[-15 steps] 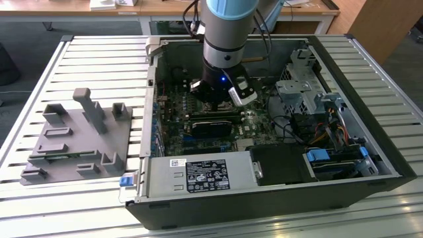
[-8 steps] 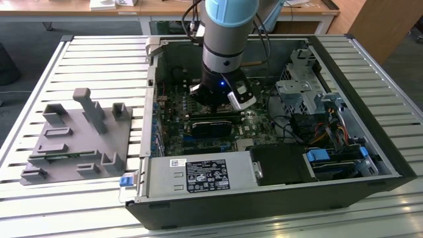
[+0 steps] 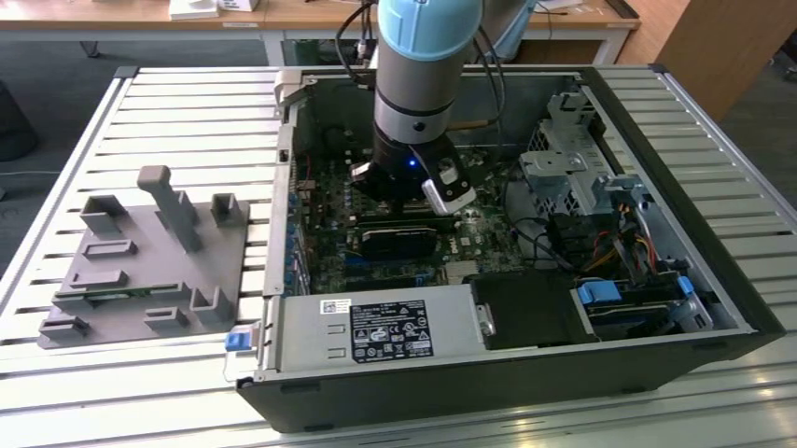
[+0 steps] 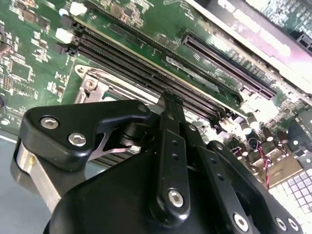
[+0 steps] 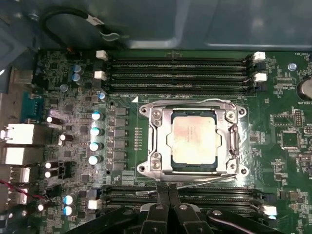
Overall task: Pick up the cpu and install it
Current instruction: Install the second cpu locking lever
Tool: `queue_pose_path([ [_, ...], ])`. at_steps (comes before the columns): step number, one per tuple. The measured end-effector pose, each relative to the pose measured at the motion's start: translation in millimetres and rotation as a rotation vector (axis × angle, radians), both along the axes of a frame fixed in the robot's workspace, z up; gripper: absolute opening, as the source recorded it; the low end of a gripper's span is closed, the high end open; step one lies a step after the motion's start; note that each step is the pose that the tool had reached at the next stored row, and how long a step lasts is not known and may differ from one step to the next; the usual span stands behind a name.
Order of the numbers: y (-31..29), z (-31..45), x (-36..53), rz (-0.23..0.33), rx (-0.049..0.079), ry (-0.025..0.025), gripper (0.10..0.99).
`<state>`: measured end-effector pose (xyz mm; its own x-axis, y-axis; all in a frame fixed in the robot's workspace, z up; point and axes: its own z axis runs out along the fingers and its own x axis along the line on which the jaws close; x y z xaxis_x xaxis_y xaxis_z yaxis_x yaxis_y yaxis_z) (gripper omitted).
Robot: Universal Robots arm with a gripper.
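In the first wrist view the cpu (image 5: 192, 141), a square chip with a silver-grey top, lies flat inside the metal socket frame (image 5: 161, 141) on the green motherboard (image 5: 287, 107). My gripper (image 5: 168, 192) hovers just off the socket's edge, over the nearer row of memory slots. Its two black fingers are pressed together with nothing between them. In the second wrist view the gripper (image 4: 170, 100) points down at the board beside the socket's corner (image 4: 90, 83). In the exterior view the gripper (image 3: 405, 205) hangs low inside the open computer case (image 3: 697, 308).
Memory slots (image 5: 175, 73) run along both sides of the socket. A black card (image 3: 398, 241) sits below the arm, a power supply (image 3: 373, 331) at the case front, and a drive cage (image 3: 561, 173) with cables at the exterior view's right. A grey parts fixture (image 3: 137, 271) lies outside at the left.
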<state>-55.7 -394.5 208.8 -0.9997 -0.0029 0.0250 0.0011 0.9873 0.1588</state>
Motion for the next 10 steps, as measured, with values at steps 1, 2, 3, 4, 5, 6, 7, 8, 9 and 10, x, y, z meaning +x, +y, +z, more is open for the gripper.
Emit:
queue_pose_path([
  [1, -0.1, -0.1, -1.1, 0.000, 0.005, 0.0000, 0.106],
  [2, -0.1, -0.3, -2.0, 0.000, 0.008, 0.0000, 0.106],
  [3, -0.1, -0.6, -3.1, 0.000, 0.011, 0.0000, 0.106],
  [4, -0.1, -0.9, -4.1, 0.000, 0.013, 0.0000, 0.106],
  [5, -0.2, -1.1, -5.3, 0.000, 0.016, 0.0000, 0.106],
  [6, -0.2, -1.4, -6.6, 0.000, 0.019, 0.0000, 0.106],
  [7, -0.3, -1.8, -7.6, 0.000, 0.022, 0.0000, 0.106],
  [8, -0.5, -2.5, -8.5, 0.000, 0.026, -0.0001, 0.106],
  [9, -0.7, -3.1, -9.3, 0.000, 0.032, 0.0000, 0.106],
  [10, -1.0, -3.7, -9.7, 0.000, 0.038, -0.0001, 0.106],
])
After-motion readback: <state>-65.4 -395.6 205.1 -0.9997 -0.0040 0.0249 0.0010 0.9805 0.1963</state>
